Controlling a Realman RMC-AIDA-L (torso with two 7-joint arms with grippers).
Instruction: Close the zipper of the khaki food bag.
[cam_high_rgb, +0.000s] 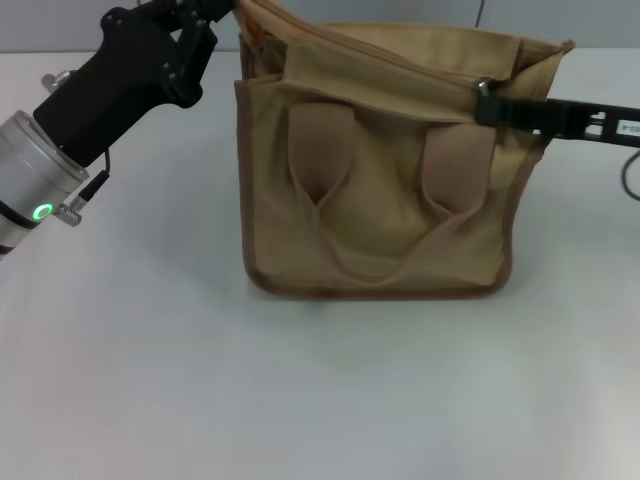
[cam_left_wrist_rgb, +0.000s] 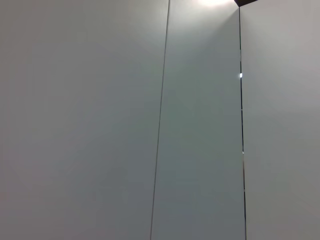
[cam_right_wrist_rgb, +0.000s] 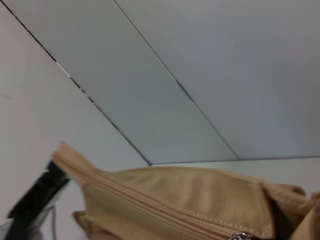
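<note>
The khaki food bag (cam_high_rgb: 380, 200) stands upright at mid-table, its looped handle hanging down the front. The zipper (cam_high_rgb: 380, 60) runs taut along the top flap, and the silver pull tab (cam_high_rgb: 483, 87) sits near its right end. My right gripper (cam_high_rgb: 492, 105) reaches in from the right and is shut on the pull tab. My left gripper (cam_high_rgb: 228, 12) is at the bag's raised top left corner and holds it. The right wrist view shows the flap (cam_right_wrist_rgb: 200, 190), the zip line (cam_right_wrist_rgb: 150, 205) and the pull tab (cam_right_wrist_rgb: 239, 236). The left wrist view shows only wall.
The white table (cam_high_rgb: 300, 400) stretches in front of and left of the bag. The left arm's silver wrist with a green light (cam_high_rgb: 40, 210) hangs over the table's left side. A cable (cam_high_rgb: 630, 175) lies at the right edge.
</note>
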